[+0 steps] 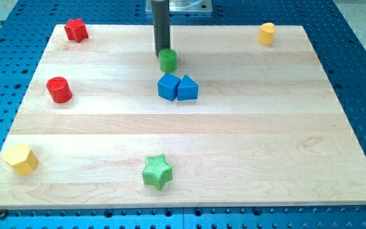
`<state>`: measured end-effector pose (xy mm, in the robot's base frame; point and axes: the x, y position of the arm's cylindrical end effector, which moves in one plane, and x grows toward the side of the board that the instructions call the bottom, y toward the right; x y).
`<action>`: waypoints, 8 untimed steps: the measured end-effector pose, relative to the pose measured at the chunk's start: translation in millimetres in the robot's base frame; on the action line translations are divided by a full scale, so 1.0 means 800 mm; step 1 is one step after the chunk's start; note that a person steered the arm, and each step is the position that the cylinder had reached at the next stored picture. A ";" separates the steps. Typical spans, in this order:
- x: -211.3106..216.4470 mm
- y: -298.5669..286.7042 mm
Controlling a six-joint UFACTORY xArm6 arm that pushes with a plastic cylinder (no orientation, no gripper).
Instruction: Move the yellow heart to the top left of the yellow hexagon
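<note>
The tabletop (234,159) is a pale board of glued wooden planks with a fine lengthwise grain, and it lies on a blue metal bed studded with rows of small holes (361,76). At the view's top, behind the board, a grey metal mount (192,5) shows where the arm comes down.

Nearest the view's bottom, a green star (157,171) with a ribbed, printed-looking top sits at about 6 o'clock from the board's middle. At about 8 o'clock, on the near left corner, lies the yellow hexagon (21,158), a chunky six-sided block with matte faces.

Farther in, at 9 o'clock, stands a red cylinder (60,90). Near the middle, a blue cube (168,86) and a blue triangular block (187,88) touch side by side. Just beyond them, at 12 o'clock from the cube, is a small green round block (168,60). My tip (163,53), the end of a straight dark rod, sits at that green block's far left edge, seemingly touching it. There is no pincer on this arm, so no opening to report.

At the far edge, a red star-like block (76,30) sits at 11 o'clock. The yellow heart (266,33) rests at 1 o'clock, near the far right corner, well apart from the hexagon. It is small, smooth and yellow-orange; its heart outline is hard to make out.
</note>
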<state>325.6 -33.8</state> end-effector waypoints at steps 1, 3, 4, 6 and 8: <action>0.046 0.001; -0.040 0.158; -0.054 0.333; -0.126 0.376; -0.116 0.162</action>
<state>232.7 95.9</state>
